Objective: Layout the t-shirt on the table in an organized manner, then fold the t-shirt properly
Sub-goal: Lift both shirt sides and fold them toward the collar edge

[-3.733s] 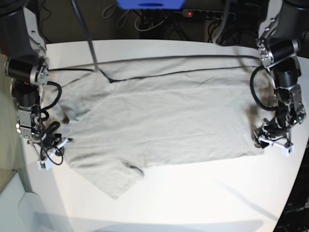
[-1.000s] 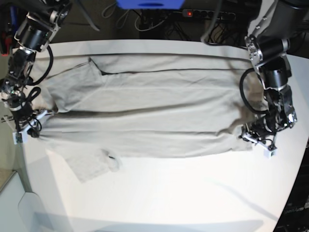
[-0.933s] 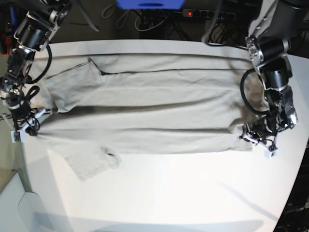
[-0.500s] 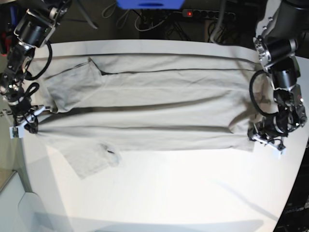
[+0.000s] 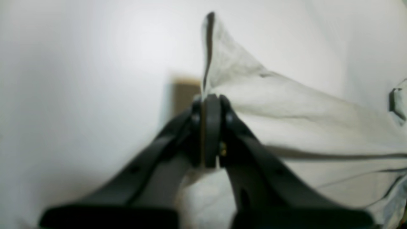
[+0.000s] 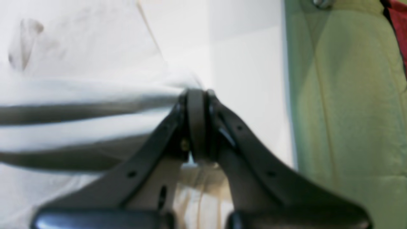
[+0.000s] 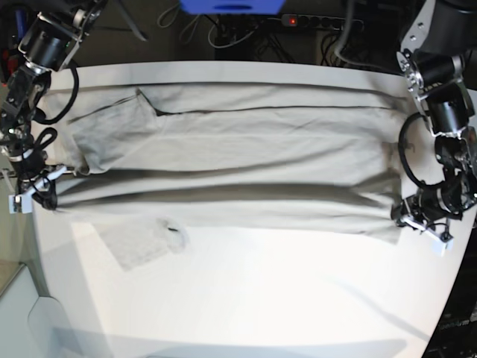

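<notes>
Stretched tauter: t-shirt (image 7: 231,160) between hands (wrist views show clamped cloth).

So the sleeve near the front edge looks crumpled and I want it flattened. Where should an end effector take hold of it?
Grip the sleeve at its outer hem corner, the free tip pointing toward the front of the table, coming in from that bare front side. It lies loose beyond the taut body of the t-shirt, so that corner should lift and pull outward without dragging the rest.
</notes>
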Robot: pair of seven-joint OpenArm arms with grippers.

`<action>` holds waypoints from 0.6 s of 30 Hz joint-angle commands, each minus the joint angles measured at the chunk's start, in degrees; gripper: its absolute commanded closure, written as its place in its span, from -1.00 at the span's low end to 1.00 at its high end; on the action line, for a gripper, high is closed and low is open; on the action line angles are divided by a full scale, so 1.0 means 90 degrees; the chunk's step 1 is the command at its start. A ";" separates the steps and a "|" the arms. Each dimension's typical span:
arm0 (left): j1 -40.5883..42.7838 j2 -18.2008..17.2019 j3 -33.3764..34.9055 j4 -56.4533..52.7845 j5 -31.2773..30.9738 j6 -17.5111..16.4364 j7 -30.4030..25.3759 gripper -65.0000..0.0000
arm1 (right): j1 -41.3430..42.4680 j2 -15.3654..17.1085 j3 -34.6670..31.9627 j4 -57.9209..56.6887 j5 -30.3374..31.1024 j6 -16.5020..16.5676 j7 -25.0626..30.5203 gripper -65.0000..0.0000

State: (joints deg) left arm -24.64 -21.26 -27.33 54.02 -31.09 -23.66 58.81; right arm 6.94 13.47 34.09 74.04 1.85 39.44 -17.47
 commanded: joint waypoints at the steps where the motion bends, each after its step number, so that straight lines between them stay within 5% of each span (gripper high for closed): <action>1: -0.0168 -0.0124 -0.0035 0.0196 -0.0086 -0.0004 -0.0024 0.98 | 0.0123 0.0129 0.0027 0.0140 0.0151 0.0062 0.0178 1.00; 10: 0.0115 -0.0124 -0.0045 0.0791 -0.0116 -0.0023 0.0279 0.98 | -0.0121 0.0119 0.0252 0.0716 0.0591 0.0062 0.0169 1.00; 18: 0.0496 -0.0173 -0.0035 0.0821 -0.0956 -0.0004 0.0279 0.98 | -0.0327 0.0080 0.0252 0.1038 0.0601 0.0062 0.0169 1.00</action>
State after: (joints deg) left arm -18.52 -21.74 -27.49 60.38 -38.33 -23.64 62.19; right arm 3.22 13.23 36.10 82.11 6.28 39.48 -17.80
